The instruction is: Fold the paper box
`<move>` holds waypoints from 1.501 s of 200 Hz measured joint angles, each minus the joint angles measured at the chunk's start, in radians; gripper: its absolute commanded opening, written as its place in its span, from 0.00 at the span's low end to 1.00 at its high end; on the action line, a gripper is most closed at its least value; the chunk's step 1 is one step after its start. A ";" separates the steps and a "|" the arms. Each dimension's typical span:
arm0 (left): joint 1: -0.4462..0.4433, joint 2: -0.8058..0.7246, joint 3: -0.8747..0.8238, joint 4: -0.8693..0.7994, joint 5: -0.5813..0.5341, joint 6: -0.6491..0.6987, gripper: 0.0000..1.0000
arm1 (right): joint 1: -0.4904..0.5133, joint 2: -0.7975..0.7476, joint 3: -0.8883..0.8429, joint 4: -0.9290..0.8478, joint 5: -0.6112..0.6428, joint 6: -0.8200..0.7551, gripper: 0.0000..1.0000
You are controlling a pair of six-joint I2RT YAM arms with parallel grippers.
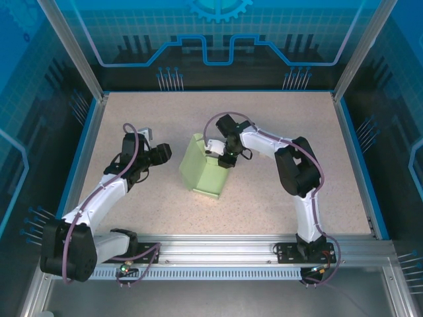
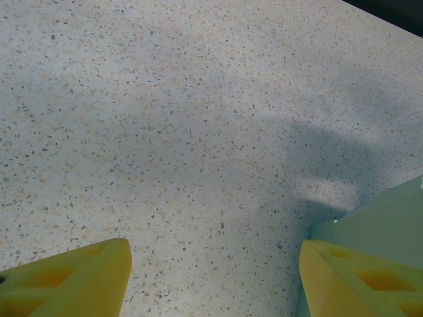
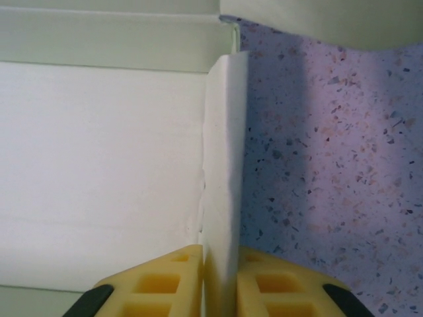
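Right wrist view: right end effector (image 3: 221, 261) is clamped on a thin upright flap (image 3: 223, 145) of the box (image 3: 99, 152), one finger each side, flap edge-on btw them. Top view puts the box about mid-worktop (image 1: 284, 119), standing up and partly formed, w/ that end effector at the box's right side. Left end effector (image 1: 163, 153) sits just left of the box, fingers spread wide, holding nothing. In left wrist view one finger (image 2: 357, 277) is right beside the box's wall, poss. touching; can't tell.

Step in hand, as I read it: pinching a side flap so it can be folded along its crease. Box looks roughly half done, top not closed yet.

Next move prob. needs the right arm to swing the flap inward w/o tearing it or dragging the box. The left end effector likely has to brace the box's left wall first. Thin board, so light pinch & slow arc.
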 measured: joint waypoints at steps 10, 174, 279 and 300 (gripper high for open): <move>0.000 0.000 0.000 0.000 0.000 0.000 0.69 | 0.005 0.000 0.000 0.003 0.012 0.000 0.14; 0.000 -0.006 0.000 0.001 0.011 0.000 0.69 | 0.030 -0.011 -0.060 0.183 0.304 0.020 0.07; 0.000 -0.006 0.000 0.001 0.023 0.000 0.68 | 0.039 -0.018 -0.121 0.303 0.542 0.120 0.05; 0.000 -0.006 0.000 0.001 0.023 0.000 0.68 | 0.030 -0.031 -0.121 0.274 0.499 0.176 0.06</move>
